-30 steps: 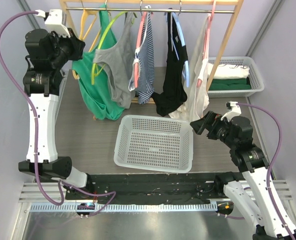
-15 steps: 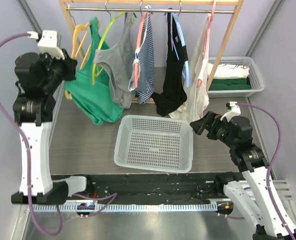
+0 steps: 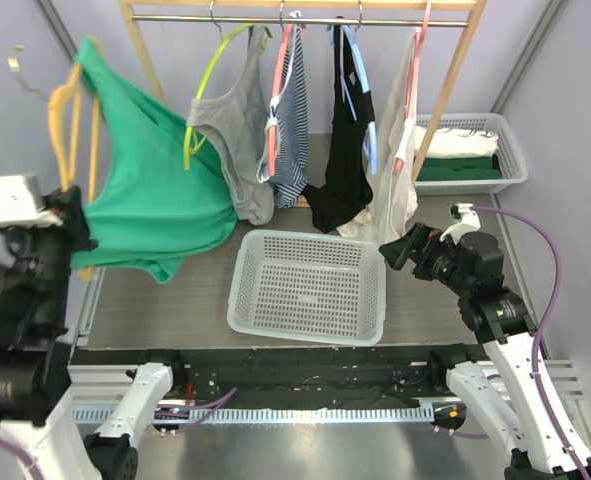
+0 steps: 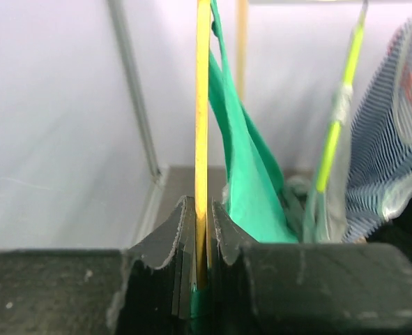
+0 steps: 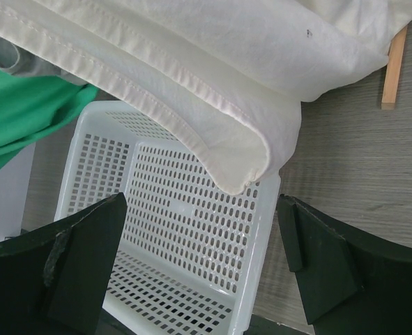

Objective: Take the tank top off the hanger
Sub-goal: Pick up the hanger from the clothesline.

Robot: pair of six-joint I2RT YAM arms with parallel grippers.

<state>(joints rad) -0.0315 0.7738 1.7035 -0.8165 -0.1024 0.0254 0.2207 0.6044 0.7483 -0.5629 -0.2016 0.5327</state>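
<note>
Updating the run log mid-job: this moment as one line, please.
left gripper shut on yellow hanger | green tank top on hanger, hanger off rail | right gripper open beside basket

You have five tops on five hangers: a green tank top on a yellow hanger, a grey top on a lime hanger, a striped top on a pink hanger, a black top on a blue hanger, and a cream top on a second pink hanger. You also have two baskets, the centre basket and the back basket, and two grippers, the left gripper and the right gripper.
</note>
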